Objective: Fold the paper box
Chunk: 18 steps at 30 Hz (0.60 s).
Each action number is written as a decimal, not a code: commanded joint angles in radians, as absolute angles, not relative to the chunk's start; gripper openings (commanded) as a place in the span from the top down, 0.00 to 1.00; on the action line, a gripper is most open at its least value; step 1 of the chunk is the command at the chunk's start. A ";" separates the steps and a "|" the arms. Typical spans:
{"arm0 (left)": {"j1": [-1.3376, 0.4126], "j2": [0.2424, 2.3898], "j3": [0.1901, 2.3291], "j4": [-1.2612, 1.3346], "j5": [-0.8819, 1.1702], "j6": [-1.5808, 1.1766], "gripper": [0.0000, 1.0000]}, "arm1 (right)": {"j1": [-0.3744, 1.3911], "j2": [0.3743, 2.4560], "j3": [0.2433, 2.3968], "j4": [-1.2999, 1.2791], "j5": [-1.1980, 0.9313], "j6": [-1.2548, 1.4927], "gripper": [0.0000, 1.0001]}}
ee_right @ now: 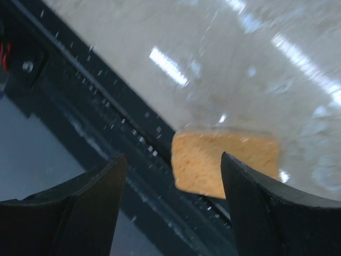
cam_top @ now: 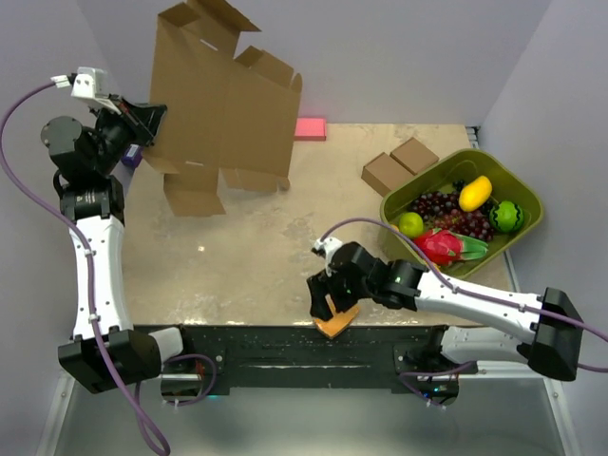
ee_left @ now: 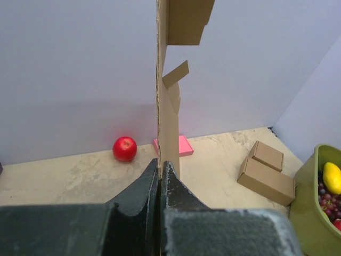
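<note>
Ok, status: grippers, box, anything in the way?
Left gripper shut on the paper box, sheet upright. Right gripper open above an orange block. Two small boxes aside.

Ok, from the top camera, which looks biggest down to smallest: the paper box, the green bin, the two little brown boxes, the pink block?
1. paper box
2. green bin
3. little brown boxes, the two look about alike
4. pink block

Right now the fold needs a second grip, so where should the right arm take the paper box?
I'd take the free right edge of the paper box, coming in from the right. The sheet stands upright and thin, pinched at its left edge by the left gripper, so that far edge is unsupported and open; turn the jaws to straddle the cardboard edge-on.
</note>
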<state>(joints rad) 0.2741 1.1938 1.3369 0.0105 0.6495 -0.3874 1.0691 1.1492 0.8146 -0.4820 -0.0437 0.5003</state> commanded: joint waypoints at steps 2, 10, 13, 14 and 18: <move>0.281 1.204 1.450 0.034 0.600 -0.425 1.00 | 1.153 1.141 0.730 -0.460 -0.293 0.681 0.26; 0.281 1.215 1.479 0.005 0.606 -0.414 1.00 | 1.230 1.206 0.706 -0.489 -0.270 0.724 0.22; 0.281 1.210 1.480 0.003 0.614 -0.419 1.00 | 1.230 1.261 0.690 -0.476 -0.209 0.729 0.20; 0.279 1.210 1.480 0.003 0.614 -0.419 1.00 | 1.229 1.275 0.687 -0.447 -0.181 0.729 0.20; 0.279 1.212 1.497 0.002 0.615 -0.422 1.00 | 1.227 1.408 0.727 -0.419 -0.067 0.715 0.19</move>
